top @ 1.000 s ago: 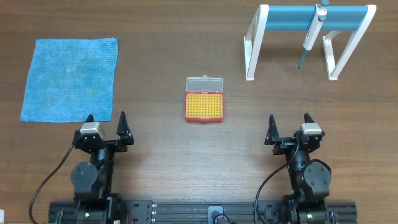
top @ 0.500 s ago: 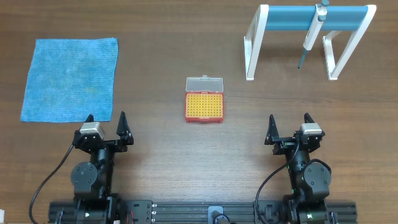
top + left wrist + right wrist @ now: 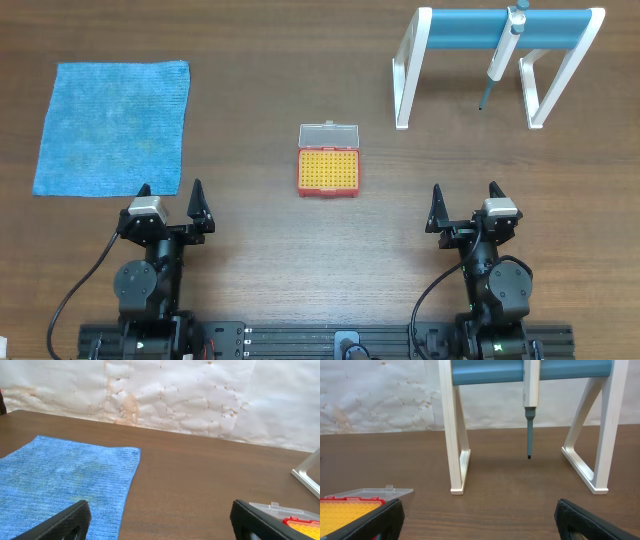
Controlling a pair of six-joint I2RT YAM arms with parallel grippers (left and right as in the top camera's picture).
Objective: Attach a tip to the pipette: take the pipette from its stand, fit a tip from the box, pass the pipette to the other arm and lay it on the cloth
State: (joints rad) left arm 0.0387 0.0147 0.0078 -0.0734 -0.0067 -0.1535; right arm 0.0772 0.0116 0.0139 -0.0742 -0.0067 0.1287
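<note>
Pipette (image 3: 500, 58) on stand (image 3: 460, 30) — far R edge.

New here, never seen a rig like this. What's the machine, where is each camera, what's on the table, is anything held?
Two small robot arms stand at the near edge of a wooden table. Each ends in a two-finger tool: the left tool and the right tool. One picture looks straight down from above. The other two come from a camera on each arm's wrist, looking forward past that arm's own black fingers. On the table are a blue cloth at the left, a tip box in the middle with its clear lid folded back, and a stand at the far right. The pipette hangs from the stand. Both tools are open and hold nothing.
</note>
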